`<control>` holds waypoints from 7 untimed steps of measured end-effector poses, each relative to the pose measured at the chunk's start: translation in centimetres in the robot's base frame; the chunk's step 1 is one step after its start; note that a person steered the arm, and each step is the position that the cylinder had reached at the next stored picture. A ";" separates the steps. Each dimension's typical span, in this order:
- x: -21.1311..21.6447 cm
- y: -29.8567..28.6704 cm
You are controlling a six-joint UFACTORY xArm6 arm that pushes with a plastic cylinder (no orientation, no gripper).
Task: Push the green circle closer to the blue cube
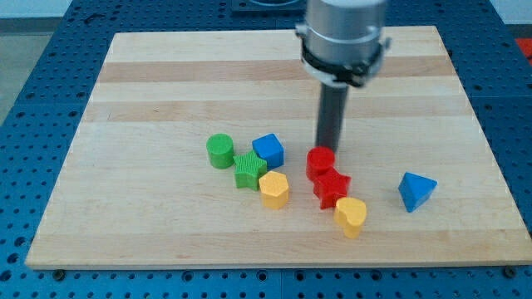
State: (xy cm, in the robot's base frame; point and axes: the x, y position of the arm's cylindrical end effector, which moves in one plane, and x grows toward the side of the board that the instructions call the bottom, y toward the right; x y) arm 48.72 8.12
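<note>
Board: wooden, its near edge closest to me.
My tip: bare rod with no jaws, clamped on nothing, touching the red cylinder from behind.
Blue cube: just right of the green circle.
Green circle: upright cylinder, axis vertical, left of the cluster, a small gap from the cube.
Green star: below and between them.
Yellow heart: nearest block.

Green circle, short upright ribbed cylinder, flat on the wooden board, blue cube near it at three o'clock, turned corner-on, the two apart
</note>
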 end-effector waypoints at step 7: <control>-3.2 -20.0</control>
State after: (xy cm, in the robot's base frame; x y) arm 45.54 -11.88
